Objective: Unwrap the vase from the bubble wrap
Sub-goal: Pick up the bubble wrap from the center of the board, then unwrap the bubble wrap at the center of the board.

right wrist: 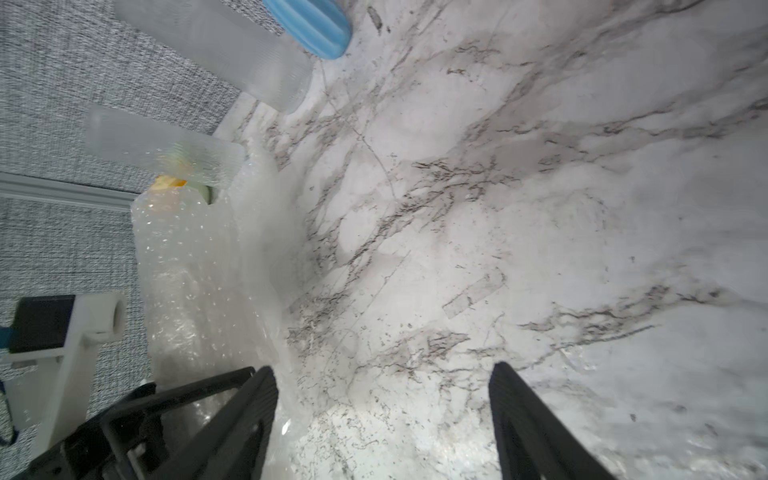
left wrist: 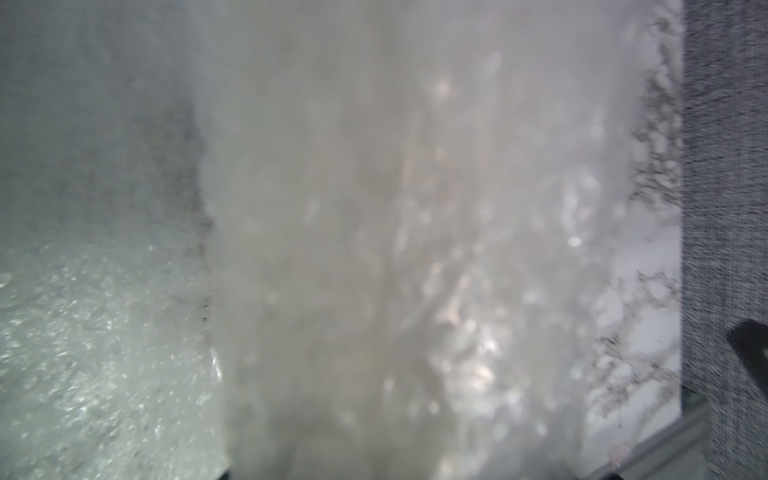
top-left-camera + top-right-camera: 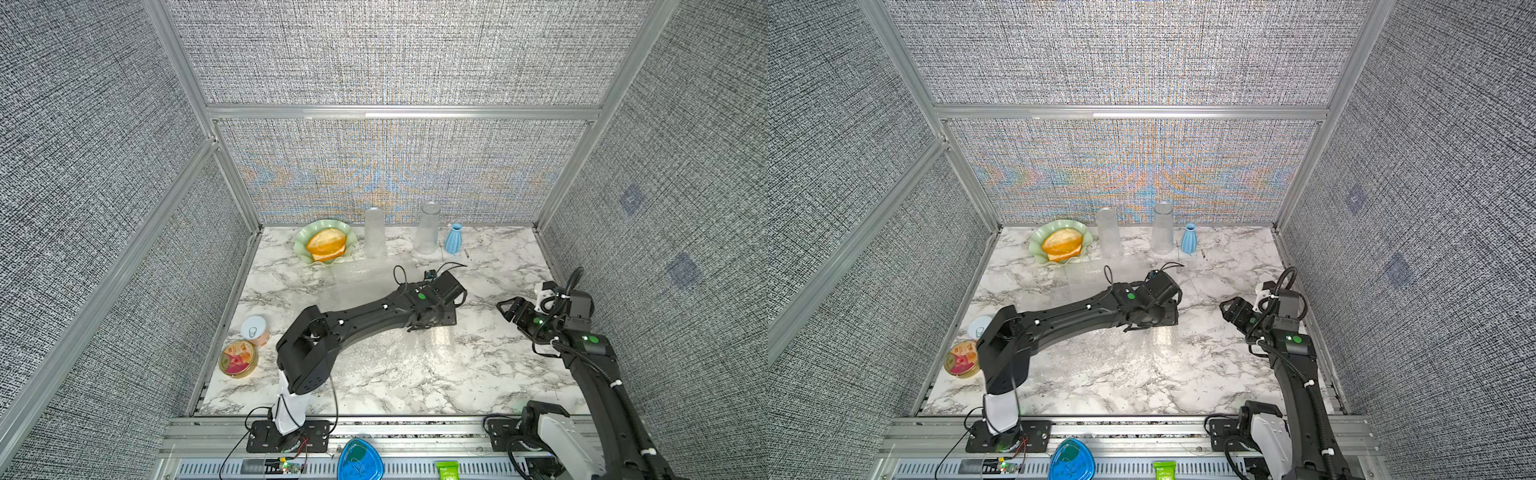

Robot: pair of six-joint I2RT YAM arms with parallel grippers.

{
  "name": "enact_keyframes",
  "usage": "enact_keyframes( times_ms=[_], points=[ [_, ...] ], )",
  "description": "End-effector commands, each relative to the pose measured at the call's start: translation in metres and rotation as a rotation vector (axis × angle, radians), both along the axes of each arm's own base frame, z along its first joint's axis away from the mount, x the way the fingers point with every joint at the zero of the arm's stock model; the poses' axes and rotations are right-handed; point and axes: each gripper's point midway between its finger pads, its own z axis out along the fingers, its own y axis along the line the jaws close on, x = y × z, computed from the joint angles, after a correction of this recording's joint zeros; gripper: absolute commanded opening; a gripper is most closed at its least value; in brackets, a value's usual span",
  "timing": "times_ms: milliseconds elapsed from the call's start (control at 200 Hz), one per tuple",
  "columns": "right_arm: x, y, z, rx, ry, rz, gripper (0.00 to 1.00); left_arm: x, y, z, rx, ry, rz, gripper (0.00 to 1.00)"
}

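Vase: blue ribbed vase [image 3: 453, 237] stands upright and bare at the back of the bench [image 3: 490, 386], upper centre-right in both top views, with no wrap on it that I can see.
Bubble wrap: a clear sheet [image 3: 357, 282] lies across mid-bench, well apart from the vase. In the left wrist view it fills the centre of the frame [image 2: 374, 249], blurred and close to the lens.
Left end effector: low over the sheet at frame centre [image 3: 432, 322]. The jaws are hidden under the wrist, so I cannot tell whether they grip the wrap.
Right end effector: open and empty [image 1: 382, 370], over bare marble at centre-right of a top view [image 3: 505, 307]. The wrap rises just beside one finger.
Step in hand (judgement): unwrap the bubble-wrapped bundle at the left gripper.
How to do it well: pinch one layer near an edge and confirm the hold before lifting. Draw it toward the lower edge of the frame, away from the vase and the two clear cylinders [image 3: 375, 232] beside it.
Risk: the trailing film could sweep the upright pieces over.
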Motion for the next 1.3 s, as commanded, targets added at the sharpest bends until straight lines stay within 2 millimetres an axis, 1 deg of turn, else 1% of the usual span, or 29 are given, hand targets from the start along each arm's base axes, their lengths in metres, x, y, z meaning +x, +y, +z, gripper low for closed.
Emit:
enact_keyframes(
  times_ms=[0, 80, 170, 245, 265, 285, 315, 410, 430, 495, 590, 675, 720, 760, 840, 936, 1081, 1221, 1291],
  points=[
    [0.005, 0.027, 0.032, 0.071, -0.119, 0.100, 0.76, -0.002, -0.019, 0.035, -0.201, -0.074, -0.140, 0.41],
    [0.007, 0.051, 0.051, 0.131, -0.186, 0.183, 0.76, -0.007, -0.015, 0.046, -0.295, -0.093, -0.188, 0.41],
    [0.011, 0.069, 0.067, 0.213, -0.249, 0.249, 0.76, -0.014, -0.009, 0.062, -0.410, -0.121, -0.240, 0.40],
    [0.014, 0.078, 0.074, 0.279, -0.282, 0.289, 0.76, -0.020, -0.003, 0.073, -0.504, -0.156, -0.278, 0.39],
    [0.015, 0.081, 0.076, 0.294, -0.292, 0.301, 0.76, -0.021, -0.003, 0.080, -0.539, -0.174, -0.293, 0.39],
    [0.016, 0.084, 0.077, 0.309, -0.298, 0.311, 0.76, -0.024, -0.001, 0.080, -0.555, -0.178, -0.304, 0.39],
    [0.017, 0.089, 0.081, 0.329, -0.312, 0.333, 0.76, -0.025, 0.001, 0.087, -0.598, -0.208, -0.316, 0.39],
    [0.018, 0.104, 0.094, 0.370, -0.376, 0.402, 0.77, -0.031, 0.009, 0.098, -0.702, -0.270, -0.345, 0.39],
    [0.018, 0.106, 0.094, 0.376, -0.382, 0.412, 0.77, -0.031, 0.011, 0.102, -0.725, -0.281, -0.350, 0.39],
    [0.017, 0.116, 0.101, 0.399, -0.429, 0.469, 0.77, -0.034, 0.015, 0.109, -0.773, -0.283, -0.367, 0.39],
    [0.015, 0.124, 0.108, 0.401, -0.477, 0.506, 0.78, -0.034, 0.015, 0.115, -0.780, -0.280, -0.389, 0.39],
    [0.010, 0.129, 0.108, 0.390, -0.515, 0.542, 0.78, -0.037, 0.013, 0.123, -0.819, -0.278, -0.415, 0.39],
    [0.009, 0.129, 0.109, 0.384, -0.541, 0.553, 0.78, -0.037, 0.013, 0.128, -0.843, -0.282, -0.425, 0.39],
    [0.008, 0.129, 0.106, 0.384, -0.557, 0.553, 0.79, -0.038, 0.012, 0.132, -0.858, -0.288, -0.434, 0.39],
    [0.003, 0.129, 0.114, 0.410, -0.636, 0.564, 0.80, -0.040, 0.010, 0.138, -0.875, -0.295, -0.456, 0.39],
    [-0.002, 0.133, 0.118, 0.430, -0.678, 0.607, 0.80, -0.042, 0.009, 0.145, -0.894, -0.301, -0.478, 0.39],
    [-0.008, 0.138, 0.132, 0.474, -0.744, 0.666, 0.81, -0.043, 0.008, 0.146, -0.901, -0.303, -0.496, 0.39],
    [-0.009, 0.146, 0.138, 0.483, -0.773, 0.707, 0.81, -0.045, 0.008, 0.147, -0.911, -0.299, -0.508, 0.39],
    [-0.013, 0.152, 0.140, 0.490, -0.781, 0.740, 0.81, -0.046, 0.008, 0.149, -0.919, -0.305, -0.513, 0.39]
  ],
)
